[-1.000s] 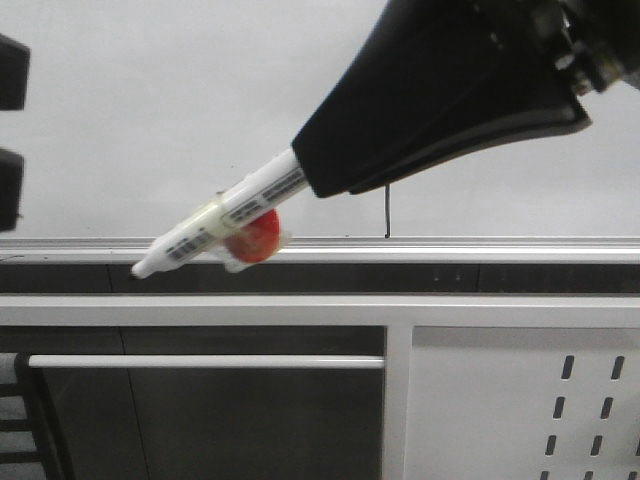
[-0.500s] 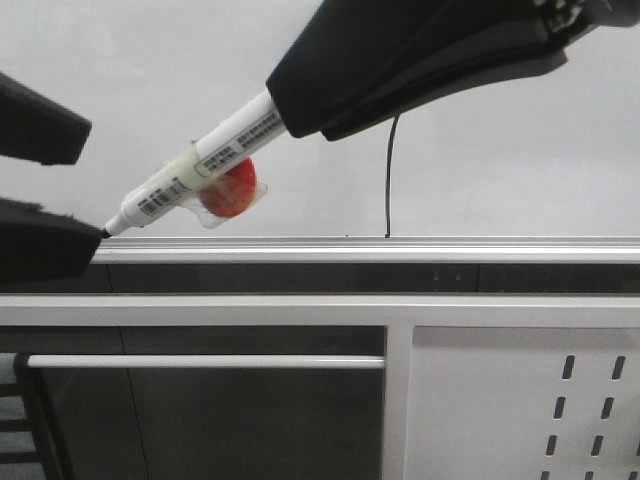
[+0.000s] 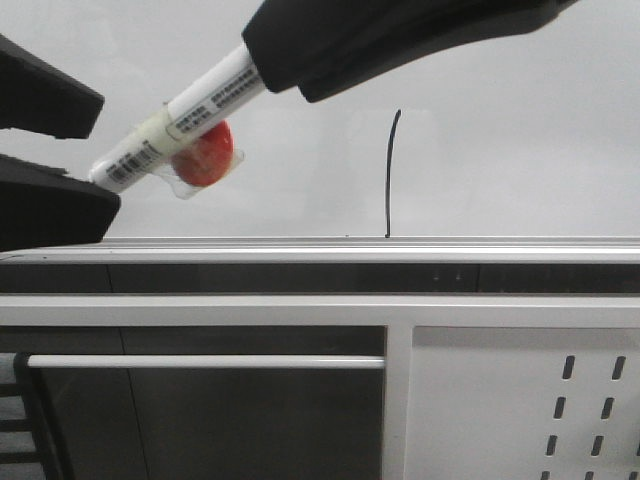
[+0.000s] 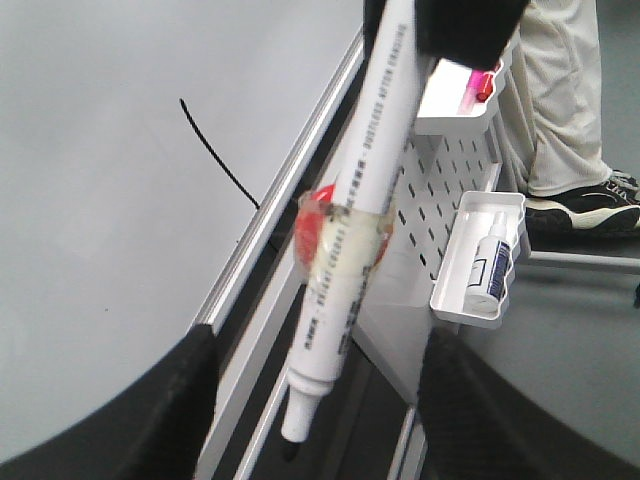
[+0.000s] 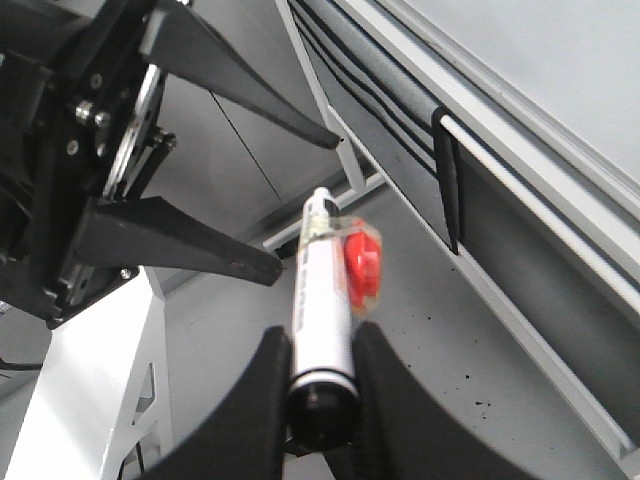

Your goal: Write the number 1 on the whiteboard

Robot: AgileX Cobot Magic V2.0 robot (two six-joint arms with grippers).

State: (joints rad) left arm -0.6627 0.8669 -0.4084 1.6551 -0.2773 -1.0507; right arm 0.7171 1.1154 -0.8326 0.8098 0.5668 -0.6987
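The whiteboard [image 3: 500, 150] fills the upper front view, and the number 1 [image 3: 391, 175] is a thin black stroke ending at its silver rail. My right gripper [image 3: 280, 70] is shut on the rear end of a white marker [image 3: 180, 115] with a red piece taped to it [image 3: 205, 155]. The marker slants down to the left, off the board. My left gripper [image 3: 108, 155] is open at the left edge, and the marker's tip lies between its fingers without touching them. In the left wrist view the uncapped marker tip [image 4: 290, 448] hangs between the black fingers [image 4: 160, 410].
Below the board's rail [image 3: 320, 250] stands a white frame with a perforated grey panel [image 3: 580, 410]. A small white tray [image 4: 478, 262] with a bottle hangs on that panel. A person's legs [image 4: 565, 100] stand beside the frame.
My right gripper has carried the marker up and to the left, away from the rail. The left gripper has come in from the left around the tip. The whole stroke now shows.
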